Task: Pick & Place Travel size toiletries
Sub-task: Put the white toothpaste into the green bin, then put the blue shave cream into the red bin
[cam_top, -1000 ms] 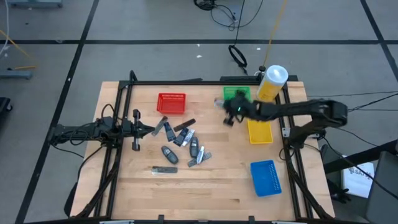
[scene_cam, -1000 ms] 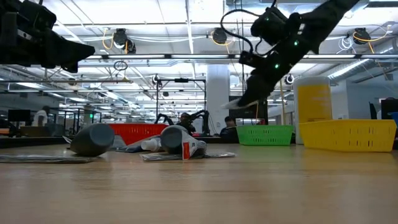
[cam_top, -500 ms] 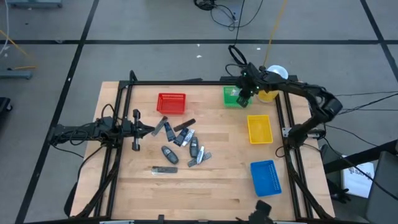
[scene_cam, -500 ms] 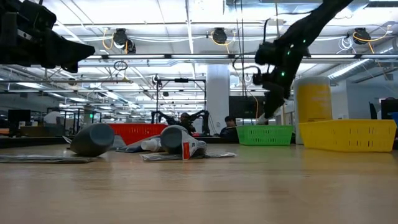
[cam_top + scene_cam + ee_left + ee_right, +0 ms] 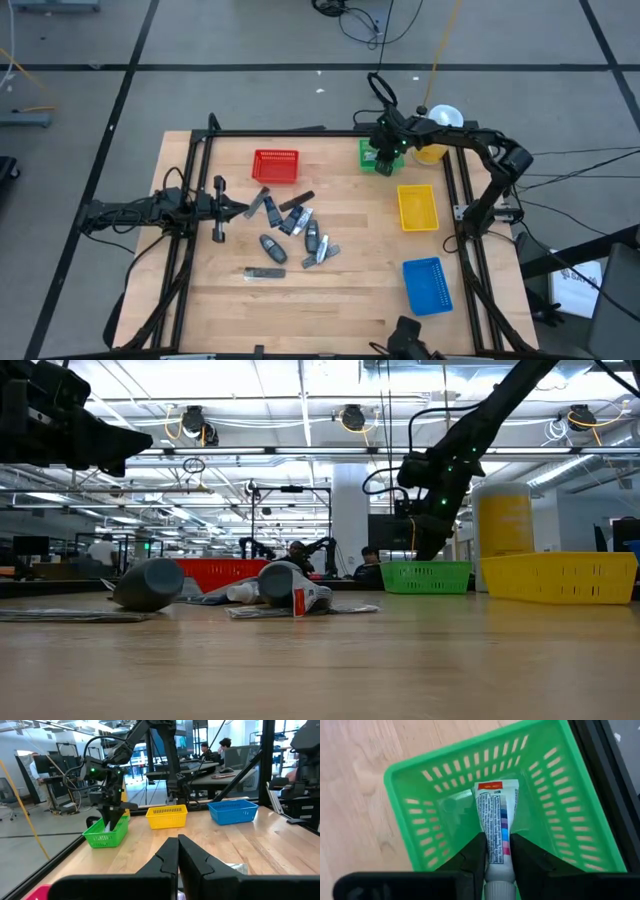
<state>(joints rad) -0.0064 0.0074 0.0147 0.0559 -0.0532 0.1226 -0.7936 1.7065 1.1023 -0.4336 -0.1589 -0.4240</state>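
Toiletries (image 5: 290, 230) mostly lie in a loose heap at table centre, but I have one white tube (image 5: 495, 832) pinched between my right gripper's (image 5: 496, 854) fingers, its printed end pointing down into the green bin (image 5: 577, 810). A second ago that gripper was out over the table near the yellow bin (image 5: 417, 208); it has since swung to the bin at about 1 o'clock on the table and dropped in over it. From the left wrist view the tube tip is already inside the bin walls. I judge this carry nearly done: opening the fingers should let the tube fall in. My left gripper (image 5: 178, 854) waits at 9 o'clock, fingers pressed together, holding nothing. Red bin (image 5: 275, 166) and blue bin (image 5: 427, 285) look empty.
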